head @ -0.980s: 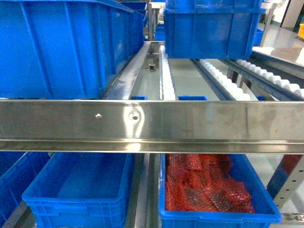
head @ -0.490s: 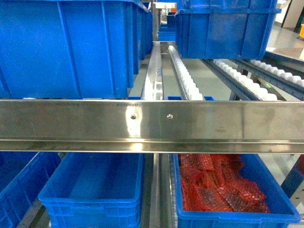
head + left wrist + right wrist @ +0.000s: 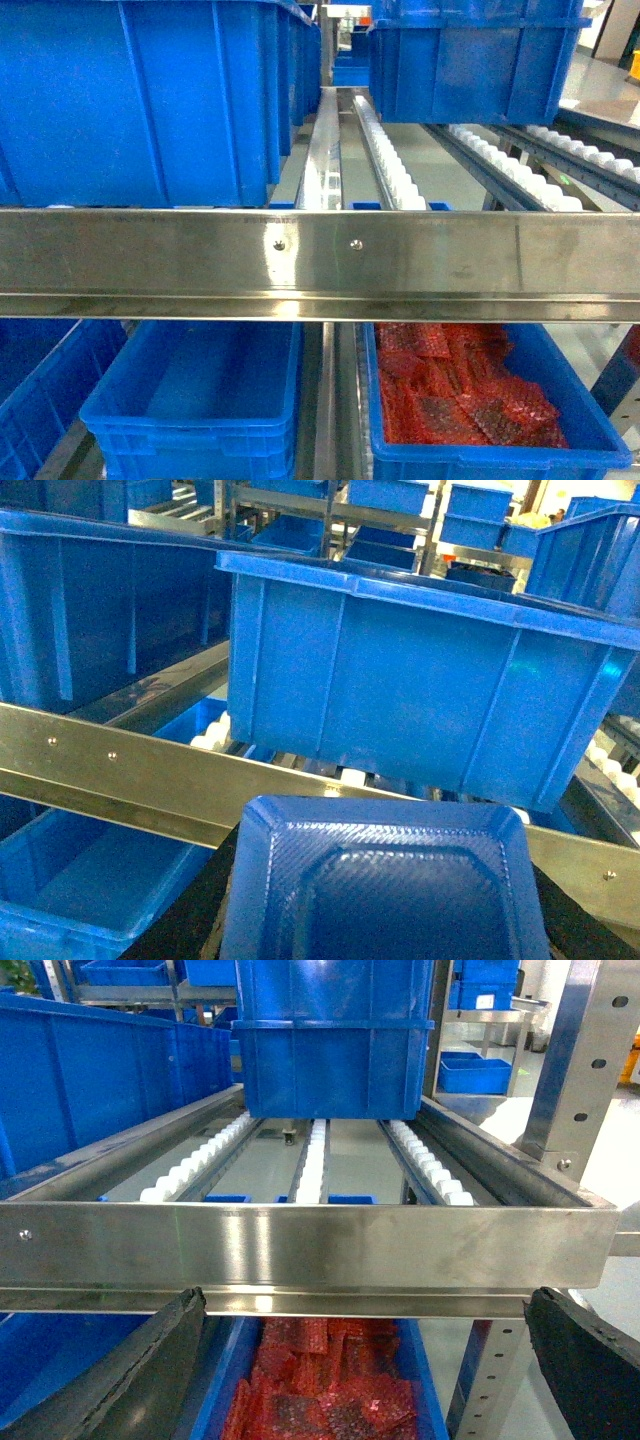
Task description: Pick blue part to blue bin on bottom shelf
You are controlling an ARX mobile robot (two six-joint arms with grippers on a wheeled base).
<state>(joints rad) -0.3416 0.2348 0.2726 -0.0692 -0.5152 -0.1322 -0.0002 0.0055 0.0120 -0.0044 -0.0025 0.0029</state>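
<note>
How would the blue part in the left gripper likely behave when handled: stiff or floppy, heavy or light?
The blue part looks like a thin moulded tray with raised ribs and a textured face, so probably light and fairly stiff, perhaps flexing slightly. Its glossy surface may be somewhat slippery. Flat and angular, it seems unlikely to roll.

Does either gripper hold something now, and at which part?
The left gripper holds a blue tray-like part; the grip point is hidden below the frame. The right gripper is open, empty.

The right hand [image 3: 365,1370] had two broad black fingers [image 3: 130,1380] with a rough, matte surface (ragged along the edges); little of the left hand's [image 3: 385,920] dark body showed.
</note>
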